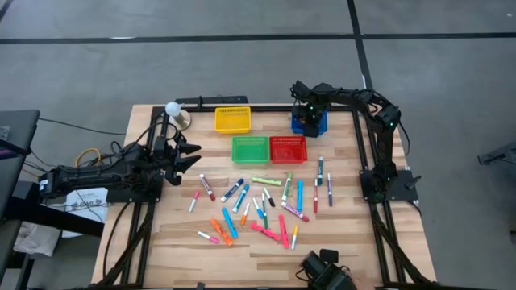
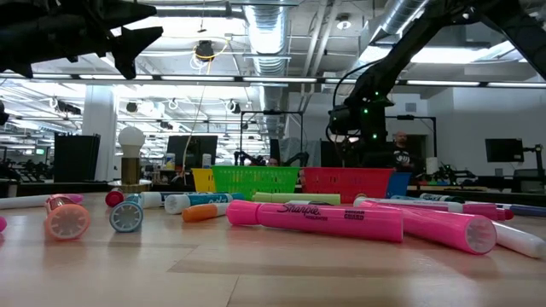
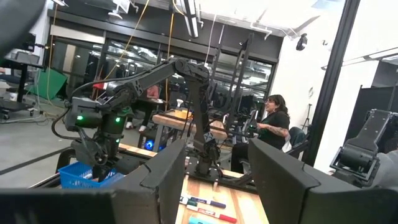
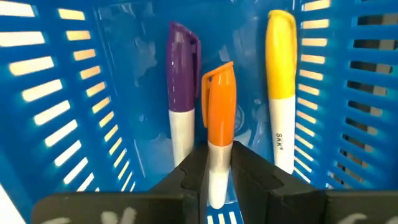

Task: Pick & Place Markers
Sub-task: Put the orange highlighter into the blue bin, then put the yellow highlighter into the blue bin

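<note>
Right end effector [image 4: 219,163]: inside the blue basket [image 4: 74,93], at the upper right of the high view; fingers pinched on the white barrel of an orange-capped marker [image 4: 219,118], cap pointing into the basket. Step in hand, by judgement: depositing this marker. Done well, it means letting go only once the marker sits low in the basket, then lifting straight out so the fingers do not drag it back.

Beside it in the basket: a purple-capped marker [image 4: 181,93] and a yellow-capped marker [image 4: 280,81], one on each side, close but not touching the held one. They and the mesh walls leave little room, so any sideways swing risks knocking them.

Left end effector [image 1: 187,155]: idle at the left of the high view, above the counter [image 1: 363,250], fingers spread, nothing between them.

Loose markers [image 1: 258,205]: many, scattered across the middle of the counter, still to be collected.

Other items: yellow basket [image 1: 232,119], green basket [image 1: 250,148], red basket [image 1: 288,149] in the upper middle; a bulb-shaped object [image 1: 173,109] at upper left.
</note>
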Robot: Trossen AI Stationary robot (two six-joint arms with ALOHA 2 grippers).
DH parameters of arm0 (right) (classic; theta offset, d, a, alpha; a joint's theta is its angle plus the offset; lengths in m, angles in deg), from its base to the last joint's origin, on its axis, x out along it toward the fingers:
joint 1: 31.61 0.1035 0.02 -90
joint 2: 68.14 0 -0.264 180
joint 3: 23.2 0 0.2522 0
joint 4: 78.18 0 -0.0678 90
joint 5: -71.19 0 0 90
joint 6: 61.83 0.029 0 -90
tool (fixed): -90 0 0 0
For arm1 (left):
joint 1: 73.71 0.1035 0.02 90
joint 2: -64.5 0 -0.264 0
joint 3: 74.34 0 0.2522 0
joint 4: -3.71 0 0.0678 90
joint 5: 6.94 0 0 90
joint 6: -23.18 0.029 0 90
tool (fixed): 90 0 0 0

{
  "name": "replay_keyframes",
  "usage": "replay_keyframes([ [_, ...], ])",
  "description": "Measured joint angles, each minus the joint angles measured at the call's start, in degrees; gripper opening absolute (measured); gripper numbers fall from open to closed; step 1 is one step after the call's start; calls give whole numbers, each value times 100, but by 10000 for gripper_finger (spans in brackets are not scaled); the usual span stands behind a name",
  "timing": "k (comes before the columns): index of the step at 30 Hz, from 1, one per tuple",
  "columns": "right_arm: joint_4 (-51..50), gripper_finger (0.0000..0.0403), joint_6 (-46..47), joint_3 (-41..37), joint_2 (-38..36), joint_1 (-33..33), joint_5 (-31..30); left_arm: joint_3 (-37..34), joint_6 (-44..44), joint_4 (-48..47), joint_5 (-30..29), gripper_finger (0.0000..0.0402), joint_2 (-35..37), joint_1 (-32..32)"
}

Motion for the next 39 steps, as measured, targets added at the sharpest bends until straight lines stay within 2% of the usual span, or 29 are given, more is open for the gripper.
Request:
replay_keyframes([
  [8,271,52,-14,0,0,63,-716,2,0,0,0,176,0,0],
  [17,249,59,-101,0,0,68,-672,1,0,24,0,176,0,0],
  [23,171,114,-116,0,0,103,-517,1,0,31,0,176,0,0],
  [30,60,205,10,168,7,214,-840,0,0,33,0,176,0,-2],
  [34,-267,229,265,607,-111,320,-825,2,0,33,0,176,0,0],
  [39,-1131,234,555,1216,-625,624,-792,1,0,33,0,176,0,-2],
])
